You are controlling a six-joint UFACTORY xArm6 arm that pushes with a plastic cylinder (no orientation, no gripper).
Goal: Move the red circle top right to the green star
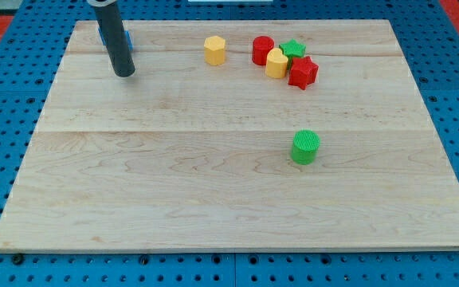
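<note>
The red circle point(262, 49) stands near the view's top, right of centre, touching a yellow block point(276, 63). The green star point(294, 50) sits just right of the red circle, behind the yellow block. A red star point(303, 72) lies at the lower right of this cluster. My tip point(123, 72) is at the view's top left, far to the left of the cluster, touching none of these blocks.
A yellow hexagon-like block point(214, 49) stands left of the cluster. A green cylinder point(305, 147) stands alone below the cluster. A blue block point(127, 37) is mostly hidden behind my rod. The wooden board point(213, 199) lies on a blue pegboard.
</note>
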